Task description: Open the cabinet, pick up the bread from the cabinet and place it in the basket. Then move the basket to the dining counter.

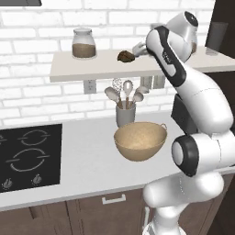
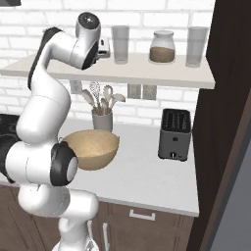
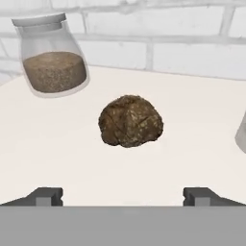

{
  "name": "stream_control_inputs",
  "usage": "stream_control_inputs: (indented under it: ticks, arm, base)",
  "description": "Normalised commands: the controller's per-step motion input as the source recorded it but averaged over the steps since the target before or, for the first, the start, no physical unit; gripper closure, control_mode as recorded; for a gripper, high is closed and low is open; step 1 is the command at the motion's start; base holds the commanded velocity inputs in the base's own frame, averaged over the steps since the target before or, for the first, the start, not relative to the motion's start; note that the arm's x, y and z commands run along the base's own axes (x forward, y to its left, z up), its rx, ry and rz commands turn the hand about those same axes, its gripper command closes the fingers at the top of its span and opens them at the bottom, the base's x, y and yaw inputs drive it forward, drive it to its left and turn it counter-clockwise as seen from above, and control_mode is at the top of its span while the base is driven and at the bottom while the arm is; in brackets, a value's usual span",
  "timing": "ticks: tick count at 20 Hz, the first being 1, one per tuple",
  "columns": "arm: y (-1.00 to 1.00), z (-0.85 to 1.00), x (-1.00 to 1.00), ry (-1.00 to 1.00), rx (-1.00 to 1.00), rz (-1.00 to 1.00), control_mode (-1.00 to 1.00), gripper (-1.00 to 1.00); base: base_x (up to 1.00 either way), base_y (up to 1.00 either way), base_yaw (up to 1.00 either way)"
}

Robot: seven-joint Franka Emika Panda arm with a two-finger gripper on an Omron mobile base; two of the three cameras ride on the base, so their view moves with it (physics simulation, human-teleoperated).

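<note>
The bread (image 3: 130, 120), a lumpy dark brown roll, lies on the open white wall shelf (image 1: 82, 66); the left base view shows the bread (image 1: 125, 56) just left of my hand. My gripper (image 3: 124, 196) is open, level with the roll and a short way in front of it, fingertips (image 3: 48, 194) spread wider than the roll and touching nothing. The gripper (image 1: 136, 49) reaches over the shelf from the right. Below on the worktop sits the tan basket (image 1: 140, 140), also seen beside the arm (image 2: 90, 147). The dining counter is out of view.
A glass jar (image 3: 50, 57) with brown contents stands left of the roll. Two tall glasses (image 2: 120, 44) and another jar (image 2: 162, 47) line the shelf. A grey utensil cup (image 1: 125, 112) stands behind the basket, a black cooktop (image 1: 30, 156) to the left, a toaster (image 2: 175, 133) to the right.
</note>
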Motion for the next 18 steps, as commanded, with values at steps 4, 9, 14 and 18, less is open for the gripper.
stream_control_inputs:
  ticks: [4,9,14,18]
  arm:
    - [0.21,0.00,0.53,0.15,0.00,0.08,-1.00,-1.00]
    - [0.08,0.00,0.48,0.09,0.00,0.06,-1.00,-1.00]
    - [0.00,-0.03,0.34,0.00,0.00,0.08,-1.00,-1.00]
    - [0.00,-0.26,0.11,0.00,0.00,0.10,-1.00,-1.00]
  base:
    - [0.00,0.00,0.00]
    - [0.00,0.00,0.00]
    - [0.00,0.00,0.00]
    - [0.00,0.00,0.00]
